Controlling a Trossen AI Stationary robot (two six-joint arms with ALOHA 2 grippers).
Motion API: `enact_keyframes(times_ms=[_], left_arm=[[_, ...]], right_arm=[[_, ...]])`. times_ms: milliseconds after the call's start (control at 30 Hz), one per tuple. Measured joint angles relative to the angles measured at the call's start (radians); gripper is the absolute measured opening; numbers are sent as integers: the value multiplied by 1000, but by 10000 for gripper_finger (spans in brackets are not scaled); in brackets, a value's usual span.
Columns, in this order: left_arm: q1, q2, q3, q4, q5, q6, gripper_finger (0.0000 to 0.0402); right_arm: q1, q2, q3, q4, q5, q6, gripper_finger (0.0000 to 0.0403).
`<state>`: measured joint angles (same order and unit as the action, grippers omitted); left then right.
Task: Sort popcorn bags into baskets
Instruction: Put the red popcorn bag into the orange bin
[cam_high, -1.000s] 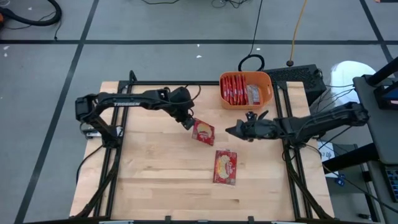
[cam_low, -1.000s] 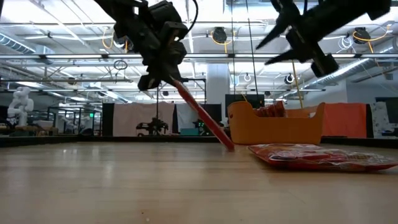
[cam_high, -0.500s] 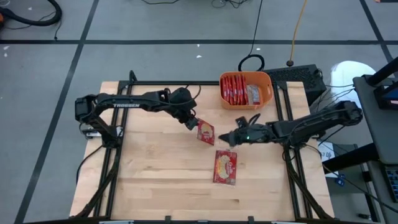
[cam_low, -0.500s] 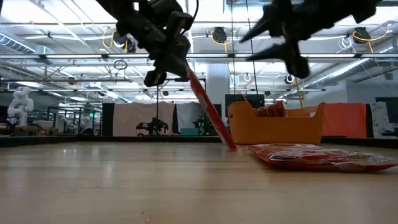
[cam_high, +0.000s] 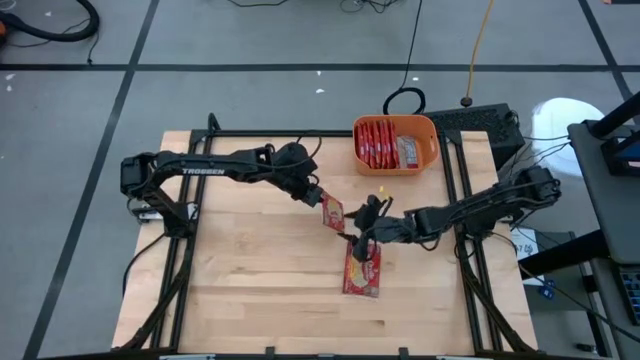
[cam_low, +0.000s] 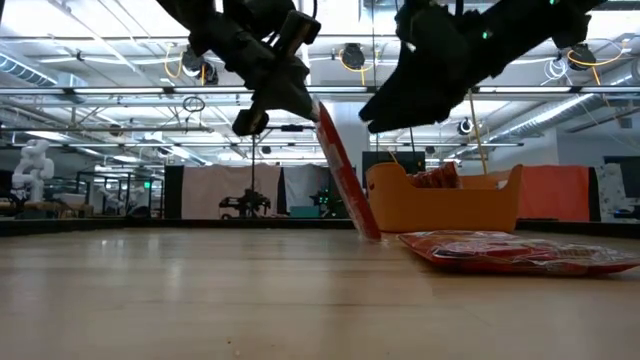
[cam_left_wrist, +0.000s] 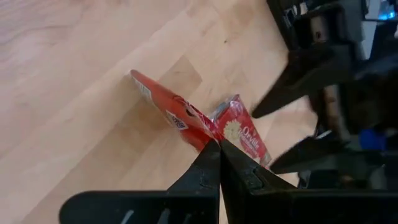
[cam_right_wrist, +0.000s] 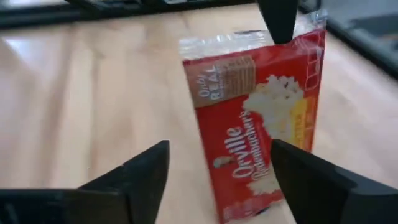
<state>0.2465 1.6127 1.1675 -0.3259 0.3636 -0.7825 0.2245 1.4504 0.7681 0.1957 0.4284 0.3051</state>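
My left gripper (cam_high: 316, 194) is shut on one red popcorn bag (cam_high: 332, 213) near the table's middle; the bag (cam_low: 345, 170) stands steeply slanted. My right gripper (cam_high: 360, 226) hovers open just right of it, above the table. In the right wrist view its fingers (cam_right_wrist: 143, 174) face the bag's printed side (cam_right_wrist: 261, 124) without touching it. A second popcorn bag (cam_high: 362, 268) lies flat on the table nearer the front. The orange basket (cam_high: 432, 150) at the far right holds several red bags. My left gripper pinches the bag's upper edge (cam_left_wrist: 202, 132) between its two fingers, which slant down at it from the table's left. The bag leans steeply below the fingers, and its lower end (cam_low: 372, 232) rests on the table.
Bare wooden tabletop (cam_high: 250, 280) spreads to the left and front. The flat bag (cam_low: 510, 252) lies right beside the standing one's lower end. Black frame rails (cam_high: 175, 260) run along the table's left and right sides.
My right gripper has swung from near the basket toward the table's left and near edge, sinking and rolling, until it faces the held bag. My left gripper has rolled and tipped the bag steeper; the bag's lower end has stayed on the table.
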Motion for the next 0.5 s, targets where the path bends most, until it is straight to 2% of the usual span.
enact_keyframes(times_ms=[100,200,367,433,500], left_arm=[[0,0,0,18,0,-30,0],[0,0,0,33,0,-66,0],[0,0,0,41,1,-123,0],[0,0,0,41,1,-145,0],[1,0,0,41,2,-165,0]], right_arm=[[0,57,0,46,21,-67,290],[7,111,0,119,29,-97,296],[36,179,0,134,257,-161,283],[36,200,0,163,303,-199,276],[27,222,0,204,304,-228,268]])
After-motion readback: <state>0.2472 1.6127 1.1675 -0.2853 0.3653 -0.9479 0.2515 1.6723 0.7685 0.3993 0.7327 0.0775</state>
